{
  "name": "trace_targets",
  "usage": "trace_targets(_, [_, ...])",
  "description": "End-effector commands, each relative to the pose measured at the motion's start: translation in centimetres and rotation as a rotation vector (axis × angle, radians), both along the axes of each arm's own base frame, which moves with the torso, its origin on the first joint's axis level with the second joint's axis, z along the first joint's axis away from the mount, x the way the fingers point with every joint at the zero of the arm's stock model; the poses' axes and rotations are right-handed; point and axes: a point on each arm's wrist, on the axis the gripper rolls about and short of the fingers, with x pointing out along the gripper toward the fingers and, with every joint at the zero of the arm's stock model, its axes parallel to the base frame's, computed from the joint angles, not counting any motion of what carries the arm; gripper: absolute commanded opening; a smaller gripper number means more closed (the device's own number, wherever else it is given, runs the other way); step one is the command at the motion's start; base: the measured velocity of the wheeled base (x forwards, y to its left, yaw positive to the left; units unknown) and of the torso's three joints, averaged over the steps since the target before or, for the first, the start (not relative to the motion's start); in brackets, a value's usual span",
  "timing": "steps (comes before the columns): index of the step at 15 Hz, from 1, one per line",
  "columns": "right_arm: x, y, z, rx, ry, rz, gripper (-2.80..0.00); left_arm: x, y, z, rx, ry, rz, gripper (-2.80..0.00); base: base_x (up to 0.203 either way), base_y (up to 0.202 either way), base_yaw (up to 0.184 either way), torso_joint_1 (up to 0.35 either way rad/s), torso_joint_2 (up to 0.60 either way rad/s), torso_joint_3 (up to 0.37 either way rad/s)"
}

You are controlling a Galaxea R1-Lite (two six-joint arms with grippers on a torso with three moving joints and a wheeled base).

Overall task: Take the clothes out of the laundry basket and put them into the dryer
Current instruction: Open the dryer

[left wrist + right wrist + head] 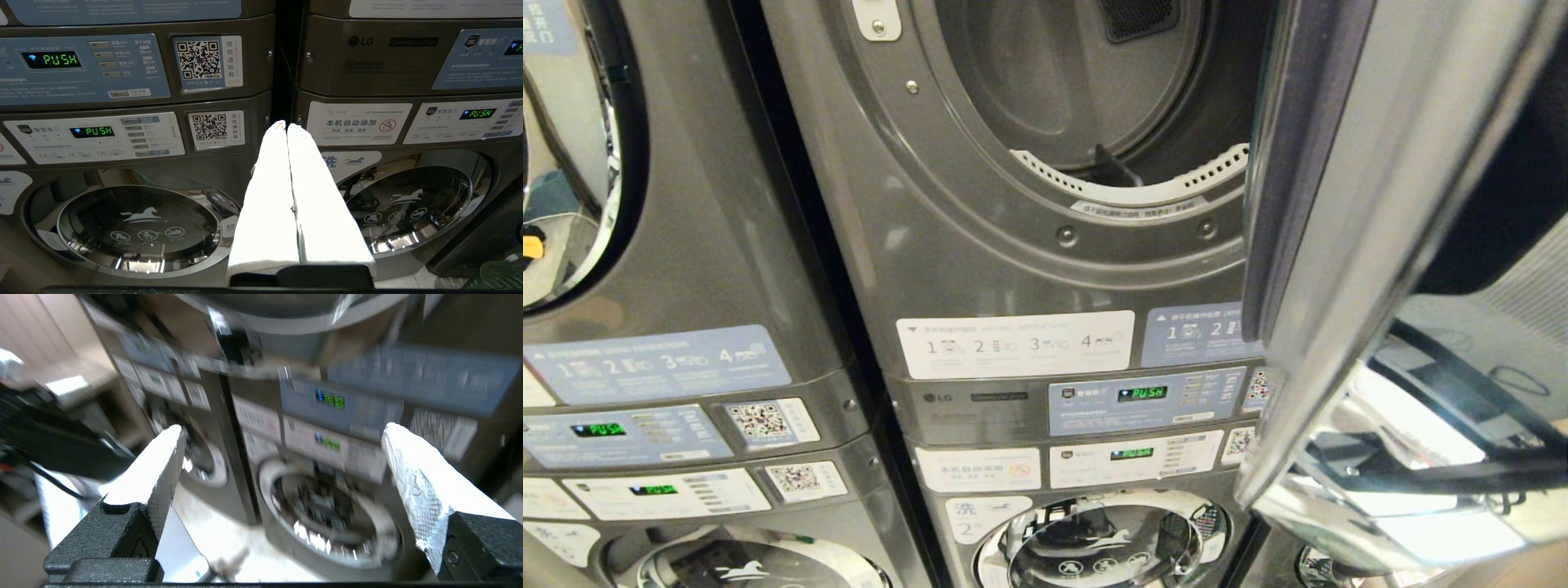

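The dryer (1054,147) stands with its door (1347,245) swung wide. The right gripper (282,433) is spread and empty (low, before the washers); the left gripper (287,126) is pressed together.

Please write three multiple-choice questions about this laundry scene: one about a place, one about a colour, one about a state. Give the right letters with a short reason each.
1. Where is the open dryer door in the head view?
A. On the right of the drum opening
B. On the left of the drum opening
C. Below the control panels

2. What colour is the word PUSH on the dryer display?
A. Red
B. Green
C. White

3. How do the fingers of the right gripper stand?
A. Pressed together
B. Wide apart, holding nothing
C. Closed on a cloth

Answers:
1 A: the door's edge rises right of the drum.
2 B: the letters glow green.
3 B: in the right wrist view both fingers are far apart with only machines between them.
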Motion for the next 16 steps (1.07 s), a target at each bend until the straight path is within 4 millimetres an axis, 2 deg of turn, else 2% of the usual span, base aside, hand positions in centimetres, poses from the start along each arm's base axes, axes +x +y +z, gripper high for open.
trace_targets(1, [1.2, 1.4, -3.0, -0.101, 0.093, -0.027, 0.00, 0.0, 0.0, 0.0, 0.000, 0.001, 0.001, -2.80, 0.000, 0.000, 0.000, 0.000, 0.00, 0.000])
trace_targets(4, [2.4, 2.7, -9.1, -0.238, 0.227, -0.078, 0.00, 0.0, 0.0, 0.0, 0.000, 0.002, 0.001, -2.80, 0.000, 0.000, 0.000, 0.000, 0.00, 0.000])
trace_targets(6, [3.0, 3.4, -12.2, -0.226, 0.318, -0.198, 0.00, 0.0, 0.0, 0.0, 0.000, 0.001, 0.001, -2.80, 0.000, 0.000, 0.000, 0.000, 0.00, 0.000])
trace_targets(8, [3.3, 3.8, -13.8, -0.163, 0.376, -0.402, 0.00, 0.0, 0.0, 0.0, 0.000, 0.000, 0.001, -2.80, 0.000, 0.000, 0.000, 0.000, 0.00, 0.000])
trace_targets(11, [3.4, 4.0, -15.0, -0.117, 0.429, -0.625, 0.00, 0.0, 0.0, 0.0, 0.000, 0.003, 0.001, -2.80, 0.000, 0.000, 0.000, 0.000, 0.00, 0.000])
trace_targets(14, [2.3, 3.9, -16.4, -0.188, 0.320, -0.691, 0.00, 0.0, 0.0, 0.0, 0.000, 0.000, 0.001, -2.80, 0.000, 0.000, 0.000, 0.000, 0.00, 0.000])
trace_targets(16, [2.5, 3.9, -17.0, -0.308, 0.247, -0.678, 0.00, 0.0, 0.0, 0.0, 0.000, 0.000, 0.001, -2.80, 0.000, 0.000, 0.000, 0.000, 0.00, 0.000])
